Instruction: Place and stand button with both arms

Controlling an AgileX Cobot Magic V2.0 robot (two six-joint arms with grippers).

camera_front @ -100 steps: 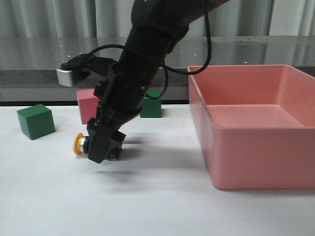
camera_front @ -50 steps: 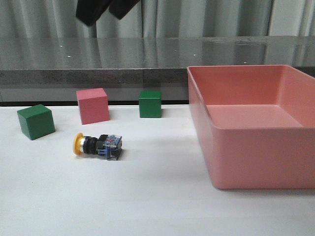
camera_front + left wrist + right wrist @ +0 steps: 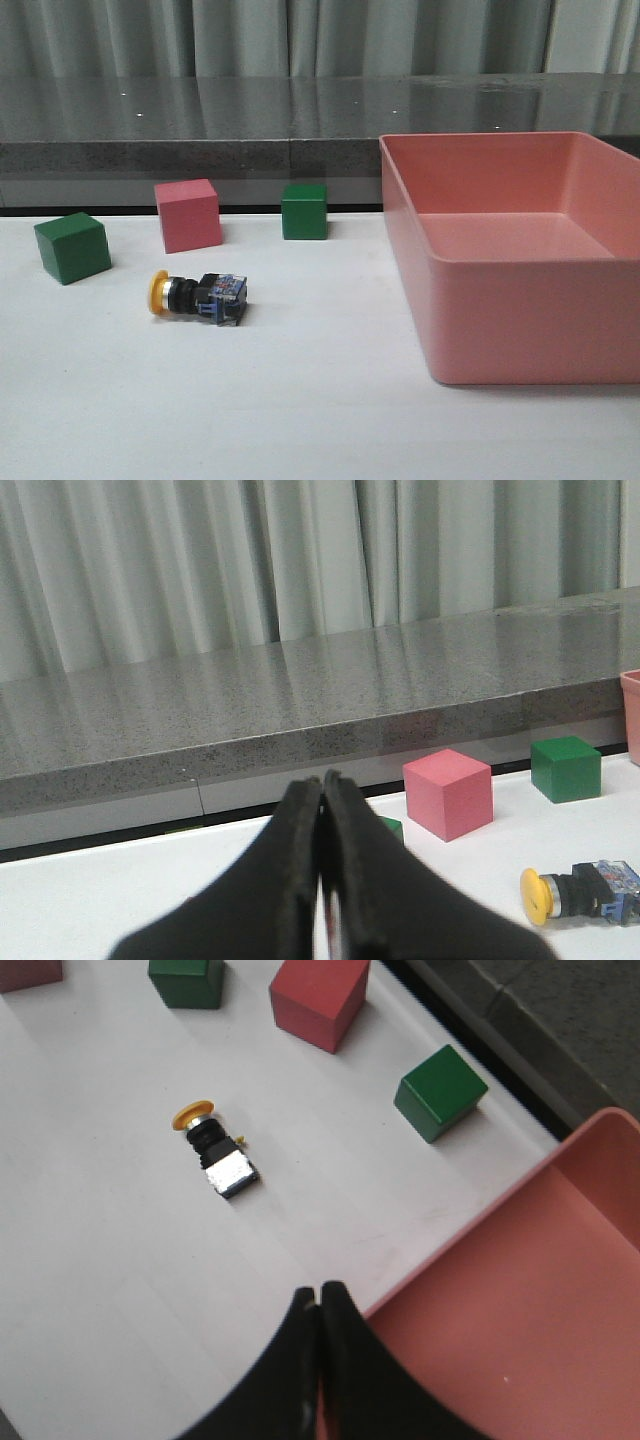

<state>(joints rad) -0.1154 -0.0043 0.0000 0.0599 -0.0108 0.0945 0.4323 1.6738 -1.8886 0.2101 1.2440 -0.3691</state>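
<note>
Button (image 3: 198, 296) lying sideways on table (image 3: 300, 400), arm now gone overhead

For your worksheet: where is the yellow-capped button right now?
In the front view, the button lies on its side left of the pink bin, just before the pink cube.

Being counted: one button (image 3: 196, 296), two green cubes (image 3: 71, 247) (image 3: 304, 211), one pink cube (image 3: 188, 215), one pink bin (image 3: 520, 300).
</note>
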